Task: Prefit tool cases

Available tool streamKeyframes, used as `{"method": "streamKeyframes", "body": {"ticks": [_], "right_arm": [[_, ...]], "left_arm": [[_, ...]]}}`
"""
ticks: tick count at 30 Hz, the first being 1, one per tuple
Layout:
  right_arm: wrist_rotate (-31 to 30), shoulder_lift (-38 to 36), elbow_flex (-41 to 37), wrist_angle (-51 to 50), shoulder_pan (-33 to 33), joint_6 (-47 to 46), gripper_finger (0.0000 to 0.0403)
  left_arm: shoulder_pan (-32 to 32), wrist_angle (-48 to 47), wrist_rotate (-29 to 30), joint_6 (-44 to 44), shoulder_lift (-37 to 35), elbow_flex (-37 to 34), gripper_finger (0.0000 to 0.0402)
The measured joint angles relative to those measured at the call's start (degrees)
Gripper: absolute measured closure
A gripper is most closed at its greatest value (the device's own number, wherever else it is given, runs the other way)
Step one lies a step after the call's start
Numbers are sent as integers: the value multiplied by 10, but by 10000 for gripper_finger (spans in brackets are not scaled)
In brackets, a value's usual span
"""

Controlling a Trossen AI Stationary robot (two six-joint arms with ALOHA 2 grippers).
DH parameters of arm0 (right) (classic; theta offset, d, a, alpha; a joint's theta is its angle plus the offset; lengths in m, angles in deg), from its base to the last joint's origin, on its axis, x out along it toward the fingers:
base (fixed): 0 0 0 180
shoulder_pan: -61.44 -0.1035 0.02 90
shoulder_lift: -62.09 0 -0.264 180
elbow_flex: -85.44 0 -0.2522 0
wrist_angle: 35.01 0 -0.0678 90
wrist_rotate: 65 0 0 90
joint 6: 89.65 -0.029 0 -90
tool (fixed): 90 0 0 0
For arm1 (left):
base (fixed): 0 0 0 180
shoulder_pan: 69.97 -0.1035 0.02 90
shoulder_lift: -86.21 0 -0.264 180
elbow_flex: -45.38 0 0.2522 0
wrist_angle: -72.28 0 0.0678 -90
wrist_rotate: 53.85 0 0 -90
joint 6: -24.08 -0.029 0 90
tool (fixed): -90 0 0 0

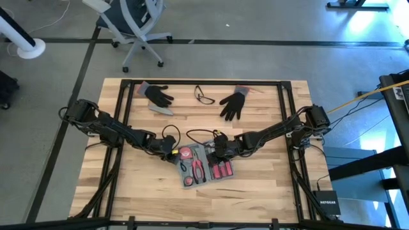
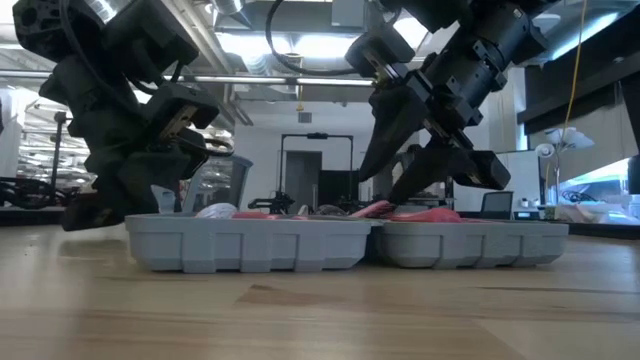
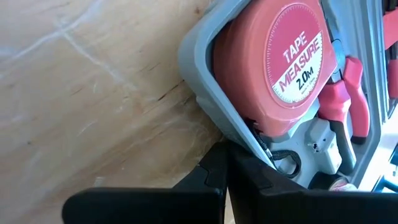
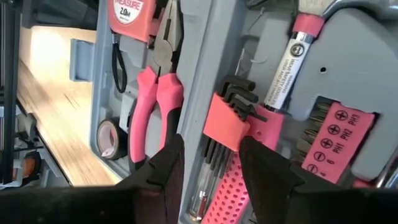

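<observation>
Tape measure (image 3: 280, 62) seated in tool case (image 1: 203, 165) corner | left gripper (image 1: 171, 152) pinched shut at case rim | right gripper (image 4: 208, 168) half-spread over hex keys (image 4: 233, 109) | rigid, light, loaded plastic; best gripped by rim

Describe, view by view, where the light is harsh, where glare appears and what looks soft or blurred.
High view: bright glare on the floor at top right, table evenly lit. Low view: ceiling lights leave both arms as dark shapes over the grey tool case. Left wrist view: the tape measure is close and slightly soft. Right wrist view: the wood glows washed out beside the pliers.
</observation>
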State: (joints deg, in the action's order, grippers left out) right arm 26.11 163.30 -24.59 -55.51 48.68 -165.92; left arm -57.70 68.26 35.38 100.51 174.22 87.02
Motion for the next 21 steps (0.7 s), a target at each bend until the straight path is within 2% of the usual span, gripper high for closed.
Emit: {"method": "streamKeyframes", "body": {"ticks": [21], "right_arm": [[11, 8, 1, 50, 0, 0, 260]], "left_arm": [[0, 2, 1, -4, -1, 2, 402]]}}
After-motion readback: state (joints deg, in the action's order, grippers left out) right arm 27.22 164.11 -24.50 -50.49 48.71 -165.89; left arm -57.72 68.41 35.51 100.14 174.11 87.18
